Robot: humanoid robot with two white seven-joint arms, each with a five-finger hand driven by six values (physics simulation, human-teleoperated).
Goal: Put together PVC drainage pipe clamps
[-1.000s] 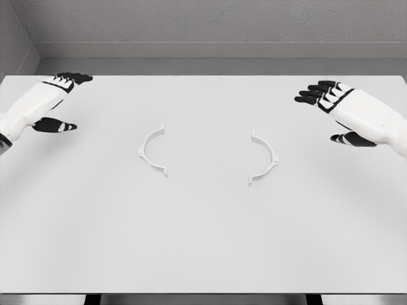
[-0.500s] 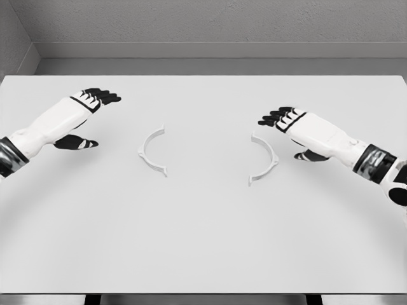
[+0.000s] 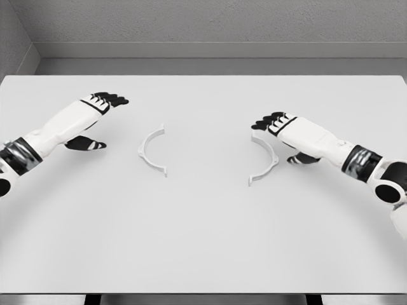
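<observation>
Two white half-ring clamp pieces lie flat on the white table [image 3: 203, 235], their open sides facing each other. The left clamp half [image 3: 151, 151] sits left of centre. The right clamp half [image 3: 266, 159] sits right of centre. My left hand [image 3: 102, 117] hovers open to the left of the left half, fingers stretched out, a clear gap between them. My right hand [image 3: 276, 133] is open too, its dark fingertips [image 3: 264, 122] reaching over the upper end of the right half. I cannot tell whether they touch it.
A grey wall [image 3: 203, 25] runs behind the table's far edge. The table's near edge crosses the bottom of the view.
Both hands have moved inward from the table's far corners toward the clamp halves. The right hand has come furthest and now reaches the right half. Neither clamp piece has shifted.
</observation>
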